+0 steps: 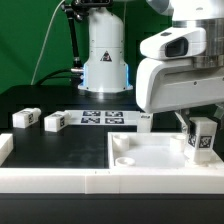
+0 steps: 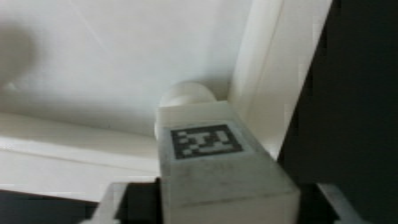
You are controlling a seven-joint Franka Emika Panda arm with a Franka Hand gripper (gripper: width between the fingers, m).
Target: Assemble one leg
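Over panel (image 1: 150, 152) by its rim | leg (image 1: 203, 138): white stubby blk, b/w tag | fingers (image 2: 132, 206) clamped on leg

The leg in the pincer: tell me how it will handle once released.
Likely stiff: the leg looks like a hard plastic block. Its flat faces should not roll. Standing upright on its narrow end, it may tip.
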